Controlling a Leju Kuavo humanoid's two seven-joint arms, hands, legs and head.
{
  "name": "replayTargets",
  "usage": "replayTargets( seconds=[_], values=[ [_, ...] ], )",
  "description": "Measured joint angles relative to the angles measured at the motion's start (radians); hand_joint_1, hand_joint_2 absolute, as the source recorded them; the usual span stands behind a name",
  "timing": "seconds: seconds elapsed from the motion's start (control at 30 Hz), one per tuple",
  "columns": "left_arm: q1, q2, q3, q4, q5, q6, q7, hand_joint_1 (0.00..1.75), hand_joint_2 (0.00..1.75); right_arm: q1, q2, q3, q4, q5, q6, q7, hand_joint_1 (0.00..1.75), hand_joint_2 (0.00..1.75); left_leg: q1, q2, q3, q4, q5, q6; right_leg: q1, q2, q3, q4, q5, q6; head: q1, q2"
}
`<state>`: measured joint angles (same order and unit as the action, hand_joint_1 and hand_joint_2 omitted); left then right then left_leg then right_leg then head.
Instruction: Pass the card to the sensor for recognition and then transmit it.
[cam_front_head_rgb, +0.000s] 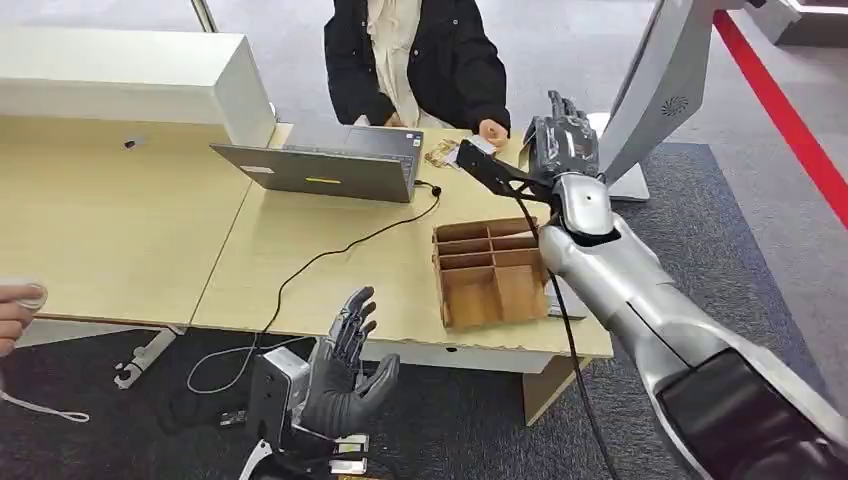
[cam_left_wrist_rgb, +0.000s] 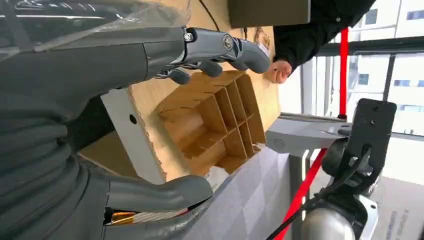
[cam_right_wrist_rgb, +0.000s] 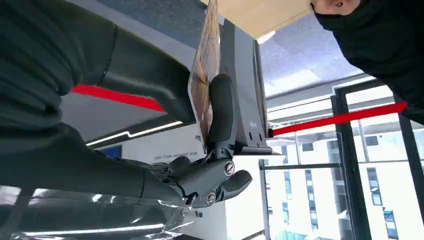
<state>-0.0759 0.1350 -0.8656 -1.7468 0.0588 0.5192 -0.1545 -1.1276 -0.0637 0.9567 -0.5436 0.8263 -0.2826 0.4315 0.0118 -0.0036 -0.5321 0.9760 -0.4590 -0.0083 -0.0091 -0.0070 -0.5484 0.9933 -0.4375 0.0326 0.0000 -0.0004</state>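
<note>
At the far left a person's hand (cam_front_head_rgb: 18, 310) comes into the picture beside the long wooden table (cam_front_head_rgb: 120, 240). Further right an open laptop (cam_front_head_rgb: 330, 165) stands on the table, with a black cable (cam_front_head_rgb: 320, 258) running from it over the front edge. Below that edge the left hand (cam_front_head_rgb: 345, 375) hangs in the air, palm facing right, fingers spread and holding nothing; it is well apart from the card. Right of the cable a wooden divided tray (cam_front_head_rgb: 490, 270) lies on the table. Behind it sits a person in a dark jacket (cam_front_head_rgb: 415, 60), with one hand (cam_front_head_rgb: 492, 130) resting at the far edge of the table.

The right hand (cam_front_head_rgb: 562, 135) is raised over the far right corner of the table, near this person. In the right wrist view the card (cam_right_wrist_rgb: 204, 75) is pinched between the thumb and a finger (cam_right_wrist_rgb: 222, 107), and its long axis runs across the fingers, out to the side. The grey stand (cam_front_head_rgb: 655, 90) rises just beside the right hand, so I think this arm must make the next move. I cannot tell exactly where the sensor is.
</note>
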Motion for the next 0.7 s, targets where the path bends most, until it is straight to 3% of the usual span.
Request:
replayTargets(
  seconds=[0.27, 0.7],
  values=[
    [-0.010, -0.019, -0.001, 0.026, 0.007, -0.028, -0.018, 0.00, 1.75, -0.024, 0.001, 0.011, 0.005, 0.003, 0.043, 0.014, 1.75, 1.75, 0.000, 0.000, 0.000, 0.000, 0.000, 0.000, 0.000, 0.000, 0.000, 0.000, 0.000, 0.000, 0.000, 0.000],
    [-0.011, -0.025, -0.001, 0.041, 0.007, -0.051, -0.027, 0.00, 1.75, -0.076, 0.035, 0.015, 0.037, 0.002, 0.035, 0.016, 1.75, 1.75, 0.000, 0.000, 0.000, 0.000, 0.000, 0.000, 0.000, 0.000, 0.000, 0.000, 0.000, 0.000, 0.000, 0.000]
  ],
)
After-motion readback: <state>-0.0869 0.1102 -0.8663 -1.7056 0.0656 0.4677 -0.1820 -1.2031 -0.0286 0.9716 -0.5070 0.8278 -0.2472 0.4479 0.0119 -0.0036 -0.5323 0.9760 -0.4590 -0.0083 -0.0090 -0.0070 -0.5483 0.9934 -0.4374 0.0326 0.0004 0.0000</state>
